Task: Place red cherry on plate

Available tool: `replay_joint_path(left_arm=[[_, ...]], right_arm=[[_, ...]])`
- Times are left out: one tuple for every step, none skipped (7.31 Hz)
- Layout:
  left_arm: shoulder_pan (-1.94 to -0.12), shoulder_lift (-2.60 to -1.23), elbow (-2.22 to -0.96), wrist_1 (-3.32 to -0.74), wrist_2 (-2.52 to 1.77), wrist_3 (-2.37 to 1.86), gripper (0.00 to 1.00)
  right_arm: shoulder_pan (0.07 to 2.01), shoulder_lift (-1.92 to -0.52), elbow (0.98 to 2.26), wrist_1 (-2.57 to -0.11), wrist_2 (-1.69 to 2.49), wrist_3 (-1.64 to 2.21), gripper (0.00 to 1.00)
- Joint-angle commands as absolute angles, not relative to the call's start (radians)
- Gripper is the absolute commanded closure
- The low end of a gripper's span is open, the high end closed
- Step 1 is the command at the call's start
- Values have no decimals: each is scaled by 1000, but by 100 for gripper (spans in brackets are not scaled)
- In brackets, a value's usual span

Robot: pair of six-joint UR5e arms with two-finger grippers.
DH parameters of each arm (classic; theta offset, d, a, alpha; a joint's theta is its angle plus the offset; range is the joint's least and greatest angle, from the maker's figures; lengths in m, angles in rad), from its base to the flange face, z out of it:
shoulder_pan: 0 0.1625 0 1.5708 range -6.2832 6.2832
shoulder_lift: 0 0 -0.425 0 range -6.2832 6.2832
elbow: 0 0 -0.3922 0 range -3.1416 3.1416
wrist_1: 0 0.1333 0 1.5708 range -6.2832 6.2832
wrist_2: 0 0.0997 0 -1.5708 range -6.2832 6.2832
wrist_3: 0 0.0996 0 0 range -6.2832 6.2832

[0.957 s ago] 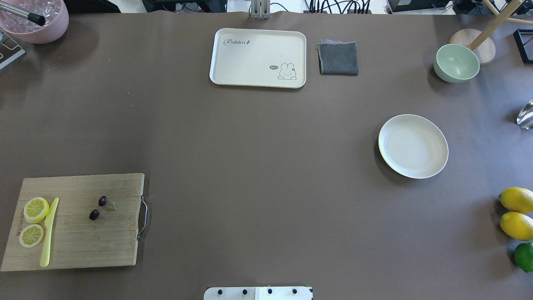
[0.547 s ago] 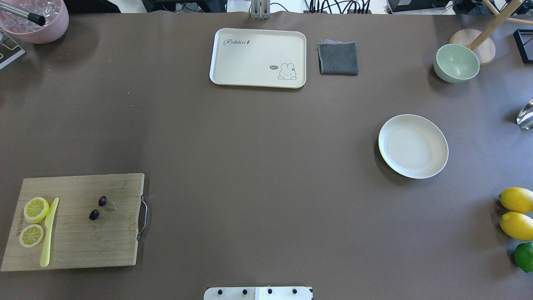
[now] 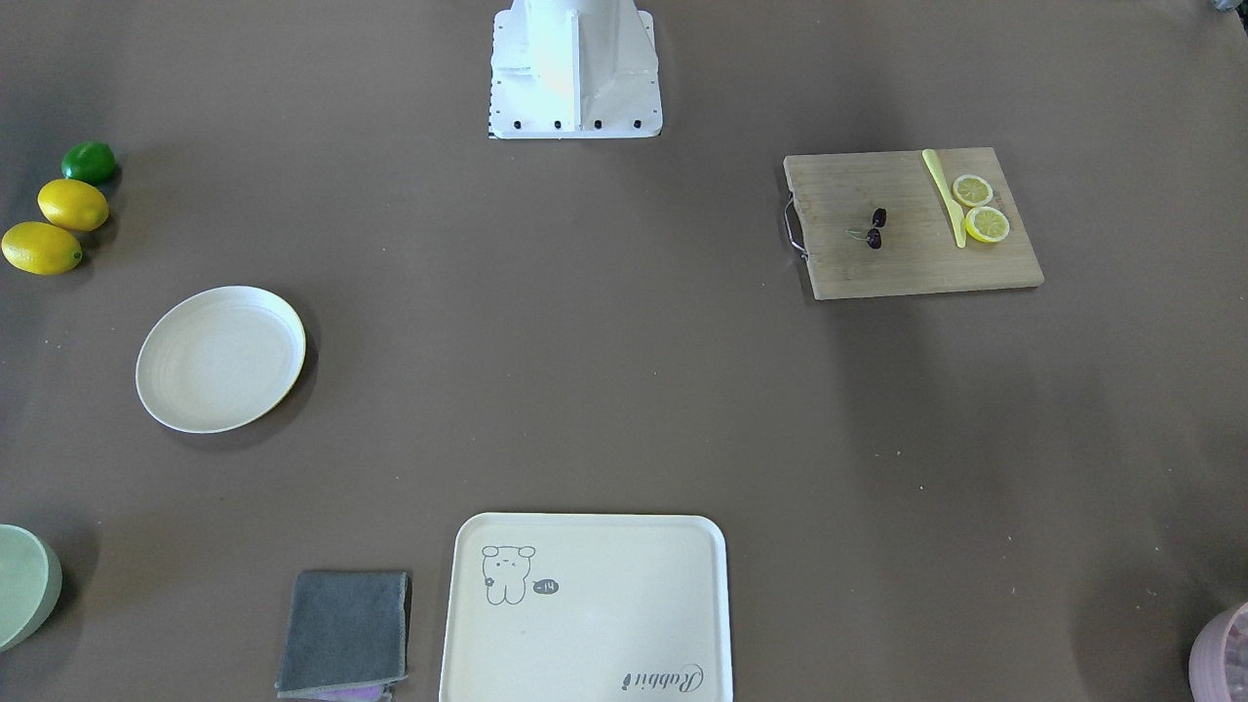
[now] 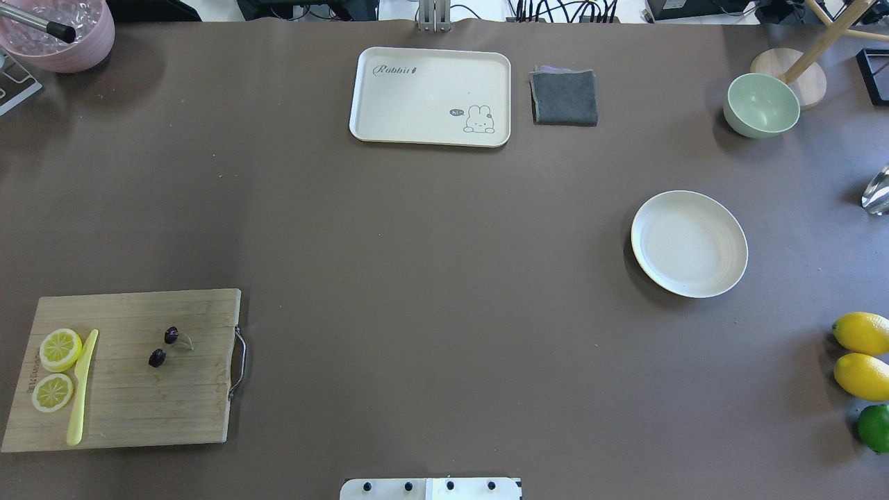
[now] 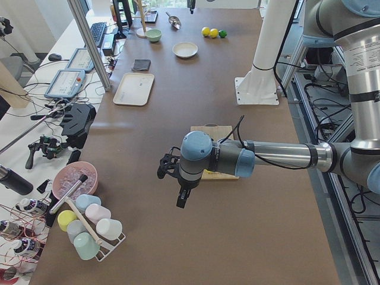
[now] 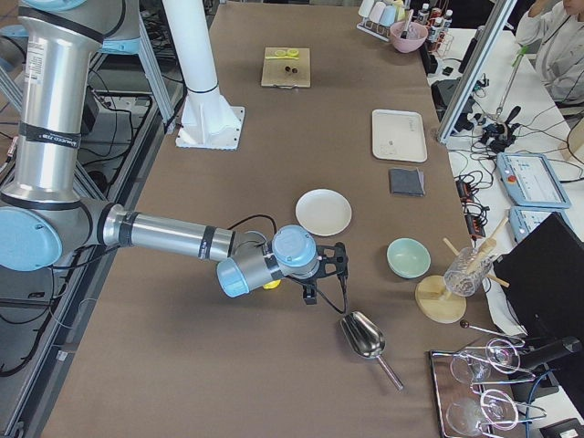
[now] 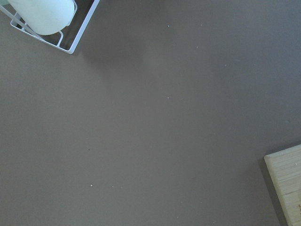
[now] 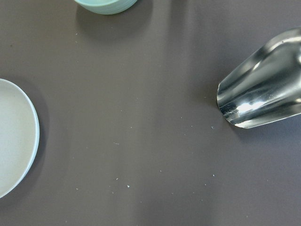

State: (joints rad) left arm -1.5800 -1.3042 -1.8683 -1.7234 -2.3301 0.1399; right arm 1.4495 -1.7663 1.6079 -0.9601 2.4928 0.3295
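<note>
The red cherry (image 4: pixel 157 358) is a dark maroon pair on a thin green stem. It lies on the wooden cutting board (image 4: pixel 139 403) at the near left, and also shows in the front-facing view (image 3: pixel 875 238). The plate (image 4: pixel 689 244) is round, cream-white and bare, and sits far off at the right (image 3: pixel 220 358). My left gripper (image 5: pixel 168 167) hangs over bare table beyond the board's outer end; I cannot tell whether it is open or shut. My right gripper (image 6: pixel 327 274) hovers between the plate (image 6: pixel 323 212) and a metal scoop (image 6: pixel 365 338); its state cannot be told either.
Two lemon slices (image 4: pixel 60 349) and a yellow knife (image 4: pixel 81 389) share the board. A cream tray (image 4: pixel 430 96) and grey cloth (image 4: pixel 564 97) lie at the back. A green bowl (image 4: pixel 761 105), two lemons (image 4: pixel 861 333) and a lime (image 4: pixel 874 428) are at the right. A cup rack (image 5: pixel 89 228) stands at the left end.
</note>
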Motion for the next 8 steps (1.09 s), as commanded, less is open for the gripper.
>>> replay_joint_path(left_arm=[[-1580,-1304,-1867,-1726,-2330,140,2],[-1580,-1304,-1867,-1726,-2330,140,2],[-1580,-1304,-1865,-1726,-2330,140,2],[-1580,-1304,-1856,-1727,-2330,140,2],[-1580,-1304,-1856,-1727,-2330,140,2],[-1580,-1304,-1856,-1727,-2330,140,2],[-1582,-1304,-1858,-1727,-2330,138,2],[-1583,-1304,-1856,-1727,-2330,140,2]], right_arm=[[1328,-1726,1649,-957,2418,517,0],[1263,-1680,1644,-957,2405,588,1],[1180,-1617,1644,-957,2361,724,2],[1079,-1585,1641,-956,2268,806,2],[1042,-1557,1634,-959,2238,819,6],[1017,-1554,1625,-959,2238,818,10],[979,-1545,1606,-957,2237,818,15],[959,-1534,1586,-957,2237,816,20]])
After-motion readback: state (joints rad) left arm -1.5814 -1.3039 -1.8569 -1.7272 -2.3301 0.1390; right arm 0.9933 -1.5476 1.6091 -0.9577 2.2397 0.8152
